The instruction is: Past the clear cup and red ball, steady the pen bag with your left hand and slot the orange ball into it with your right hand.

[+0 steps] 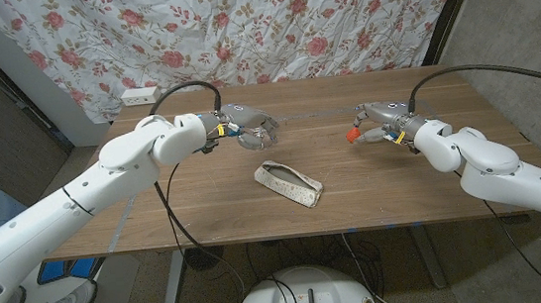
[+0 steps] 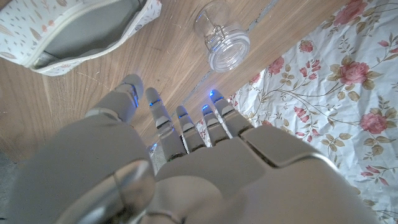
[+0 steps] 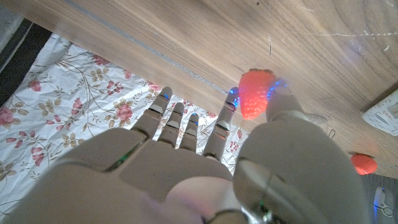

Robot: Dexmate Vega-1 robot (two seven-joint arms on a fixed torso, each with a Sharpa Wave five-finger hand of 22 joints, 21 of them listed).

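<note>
The pen bag (image 1: 289, 184), white with a small print and its zip mouth open (image 2: 74, 31), lies at the table's middle. My left hand (image 1: 236, 126) hovers behind it, fingers (image 2: 163, 115) spread and holding nothing. The clear cup (image 1: 262, 133) sits beneath that hand. My right hand (image 1: 383, 122) is at the right of the bag, a little above the table. It pinches the orange ball (image 1: 353, 136) between thumb and a finger (image 3: 254, 93), with the other fingers spread. A second red-orange ball (image 3: 364, 163) lies on the table near a corner of the bag (image 3: 382, 112).
The wooden table (image 1: 206, 202) has bare room in front of and to both sides of the bag. A flowered curtain (image 1: 268, 22) hangs behind the far edge. A white power strip (image 1: 139, 95) sits at the back left corner. Black cables arch over both arms.
</note>
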